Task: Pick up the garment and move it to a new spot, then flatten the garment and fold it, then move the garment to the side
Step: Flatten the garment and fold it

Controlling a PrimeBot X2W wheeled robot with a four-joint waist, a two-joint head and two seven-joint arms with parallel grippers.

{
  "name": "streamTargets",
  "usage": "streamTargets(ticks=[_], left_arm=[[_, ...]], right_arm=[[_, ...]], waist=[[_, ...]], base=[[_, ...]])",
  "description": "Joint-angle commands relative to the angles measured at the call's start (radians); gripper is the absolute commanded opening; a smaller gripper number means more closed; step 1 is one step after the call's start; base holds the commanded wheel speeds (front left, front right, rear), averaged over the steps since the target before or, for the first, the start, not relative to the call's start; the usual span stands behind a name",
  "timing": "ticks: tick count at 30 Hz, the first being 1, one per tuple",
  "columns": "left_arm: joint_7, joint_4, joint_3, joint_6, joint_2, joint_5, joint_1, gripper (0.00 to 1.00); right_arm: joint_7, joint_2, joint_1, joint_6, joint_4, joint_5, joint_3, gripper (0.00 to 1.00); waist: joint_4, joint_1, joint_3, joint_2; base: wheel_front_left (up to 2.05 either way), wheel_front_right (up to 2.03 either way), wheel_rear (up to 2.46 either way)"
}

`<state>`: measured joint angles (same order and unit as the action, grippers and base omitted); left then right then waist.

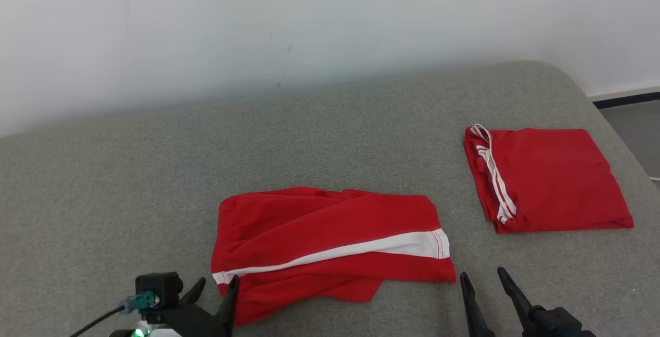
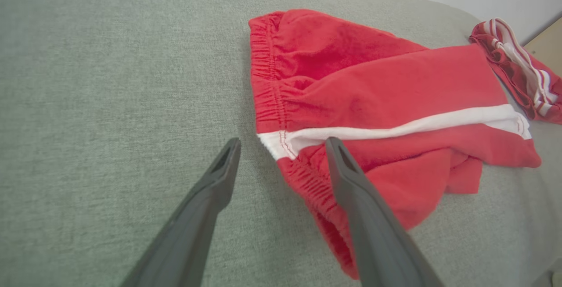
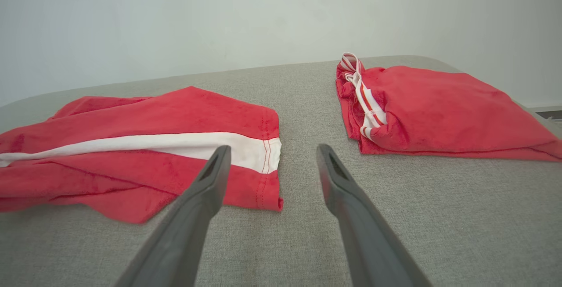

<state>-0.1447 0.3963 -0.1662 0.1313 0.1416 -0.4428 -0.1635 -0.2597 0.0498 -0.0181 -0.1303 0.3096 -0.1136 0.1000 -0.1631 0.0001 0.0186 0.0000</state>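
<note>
Red shorts (image 1: 330, 244): judged soft, light, limp; laid rumpled, left of the folded red garment (image 1: 546, 177). Best taken at waistband (image 2: 268, 85) and hem (image 3: 265, 164). Left tool (image 1: 217, 281), right tool (image 1: 482, 273): spread wide, nothing held.

The near garment (image 1: 330, 223) looks to me like soft, matt cloth on a coarse grey woven cover (image 1: 129, 172). My left gripper (image 2: 283, 140) has smooth matt plastic fingers (image 2: 210, 199).
</note>
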Motion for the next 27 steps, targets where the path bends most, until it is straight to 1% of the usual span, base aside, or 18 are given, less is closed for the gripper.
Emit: streamTargets(ticks=[1,9,10,11,12,13,14,15,16,17,19,20,23,27], left_arm=[[-0.022,0.009,-0.003,-0.001,0.004,-0.018,-0.015,1.00],[-0.081,0.012,0.003,-0.008,0.006,-0.050,-0.034,1.00],[-0.088,0.012,0.000,-0.006,0.005,-0.051,-0.035,0.95],[-0.099,0.010,-0.003,-0.006,0.005,-0.057,-0.035,0.87],[-0.107,0.009,-0.005,-0.006,0.005,-0.063,-0.035,0.83],[-0.112,0.005,-0.007,-0.005,0.006,-0.066,-0.036,0.76],[-0.117,0.003,-0.009,-0.005,0.009,-0.069,-0.037,0.71],[-0.116,-0.001,-0.011,-0.005,0.009,-0.072,-0.038,0.58],[-0.112,-0.005,-0.012,-0.004,0.011,-0.073,-0.041,0.49],[-0.109,-0.009,-0.014,-0.004,0.012,-0.073,-0.043,0.45],[-0.103,-0.012,-0.017,-0.004,0.014,-0.075,-0.043,0.21],[-0.102,-0.012,-0.018,-0.004,0.015,-0.075,-0.043,0.00],[-0.090,-0.020,-0.019,-0.004,0.018,-0.076,-0.040,0.00],[-0.044,-0.046,-0.005,-0.024,0.027,-0.059,-0.018,0.00]], right_arm=[[-0.003,0.001,0.013,0.000,0.000,-0.006,0.001,1.00],[-0.005,0.001,0.019,0.000,-0.002,-0.013,0.001,1.00],[-0.005,0.001,0.020,0.000,-0.001,-0.014,0.000,1.00],[-0.005,0.001,0.022,0.000,-0.001,-0.015,0.000,1.00],[-0.005,0.001,0.023,0.000,0.001,-0.016,0.000,1.00],[-0.006,0.001,0.023,0.000,0.001,-0.017,0.000,1.00],[-0.006,0.001,0.024,0.000,0.001,-0.018,0.001,1.00],[-0.006,0.001,0.025,0.000,0.002,-0.019,0.002,1.00],[-0.006,0.001,0.027,0.000,0.002,-0.019,0.004,1.00],[-0.006,0.001,0.028,0.000,0.003,-0.021,0.005,1.00],[-0.006,0.001,0.030,0.000,0.005,-0.023,0.008,1.00],[-0.006,0.001,0.031,0.000,0.006,-0.024,0.009,1.00],[-0.006,0.001,0.033,0.000,0.005,-0.024,0.007,1.00],[-0.006,0.001,0.038,0.000,-0.008,-0.017,-0.001,1.00]], waist=[[-0.014,-0.0001,0.016,0.0000],[-0.024,-0.0001,0.037,0.0000],[-0.024,-0.0001,0.040,0.0000],[-0.024,-0.0001,0.042,0.0000],[-0.023,-0.0001,0.043,0.0000],[-0.022,-0.0001,0.044,0.0000],[-0.022,-0.0001,0.045,0.0000],[-0.021,-0.0001,0.046,0.0000],[-0.021,-0.0001,0.046,0.0000],[-0.020,-0.0001,0.047,0.0000],[-0.019,-0.0001,0.046,0.0000],[-0.018,-0.0001,0.045,0.0000],[-0.015,-0.0001,0.043,0.0000],[-0.012,-0.0001,0.045,0.0000]], base=[[0.00,0.00,0.00],[0.00,0.00,0.00],[0.00,0.00,0.00],[0.00,0.00,0.00],[0.00,0.00,0.00],[0.00,0.00,0.00],[0.00,0.00,0.00],[0.00,0.00,0.00],[0.00,0.00,0.00],[0.00,0.00,0.00],[0.00,0.00,0.00],[0.00,0.00,0.00],[0.00,0.00,0.00],[0.00,0.00,0.00]])
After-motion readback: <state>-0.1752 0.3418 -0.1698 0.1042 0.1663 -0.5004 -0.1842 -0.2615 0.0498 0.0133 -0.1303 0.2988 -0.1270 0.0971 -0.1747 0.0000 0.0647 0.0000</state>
